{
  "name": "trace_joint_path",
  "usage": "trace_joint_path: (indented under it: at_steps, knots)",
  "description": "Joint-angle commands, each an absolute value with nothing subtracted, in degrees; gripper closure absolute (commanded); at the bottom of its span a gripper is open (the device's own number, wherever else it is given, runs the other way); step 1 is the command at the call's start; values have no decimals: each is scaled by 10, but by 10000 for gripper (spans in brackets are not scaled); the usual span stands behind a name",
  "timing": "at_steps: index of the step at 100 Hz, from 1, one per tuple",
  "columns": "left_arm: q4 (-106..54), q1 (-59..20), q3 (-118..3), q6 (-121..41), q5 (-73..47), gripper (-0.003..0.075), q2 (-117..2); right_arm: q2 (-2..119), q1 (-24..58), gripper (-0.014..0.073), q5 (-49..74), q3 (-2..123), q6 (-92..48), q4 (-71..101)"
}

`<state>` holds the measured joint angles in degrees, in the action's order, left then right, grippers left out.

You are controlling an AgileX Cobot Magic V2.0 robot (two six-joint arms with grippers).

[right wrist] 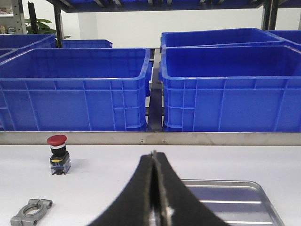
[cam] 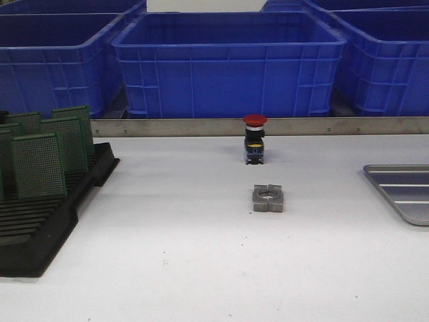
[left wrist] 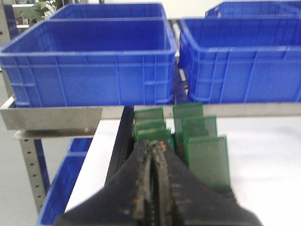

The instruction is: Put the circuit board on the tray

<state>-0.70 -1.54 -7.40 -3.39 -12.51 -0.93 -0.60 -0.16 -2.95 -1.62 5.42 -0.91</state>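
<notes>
Several green circuit boards (cam: 40, 164) stand upright in a black slotted rack (cam: 33, 231) at the table's left. The silver ribbed tray (cam: 402, 191) lies at the right edge, cut off by the frame. Neither arm shows in the front view. In the left wrist view my left gripper (left wrist: 153, 146) is shut with nothing in it, its tips high and well back from the circuit boards (left wrist: 207, 157) in the rack. In the right wrist view my right gripper (right wrist: 154, 155) is shut and empty, held high and well back from the tray (right wrist: 235, 197).
A red-capped push button (cam: 255, 139) stands mid-table, with a grey metal clamp (cam: 269, 198) in front of it. Big blue bins (cam: 228, 64) line a metal shelf rail (cam: 201, 127) behind the table. The table's left edge drops off beside the rack (left wrist: 117, 146).
</notes>
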Motion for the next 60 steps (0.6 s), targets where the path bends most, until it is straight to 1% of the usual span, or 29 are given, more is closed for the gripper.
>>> trace_joint_path:
  at_steps: [1, 13, 37, 49, 60]
  knots:
    - [-26, -17, -144, -28, -108, 739, -52, -16, -3, 662, -79, -19, 52, -14]
    - [-25, -17, -232, -30, -188, 739, -119, -16, -3, 662, -79, -19, 52, -14]
    - [-23, -17, -408, -52, -379, 739, -293, -16, -3, 662, -79, -19, 52, -14]
    - [-23, -17, -464, -65, -426, 739, -366, -16, -3, 662, -79, -19, 52, -14]
    - [-23, -17, -489, -68, -432, 739, -417, -16, -3, 662, -79, -19, 52, -14]
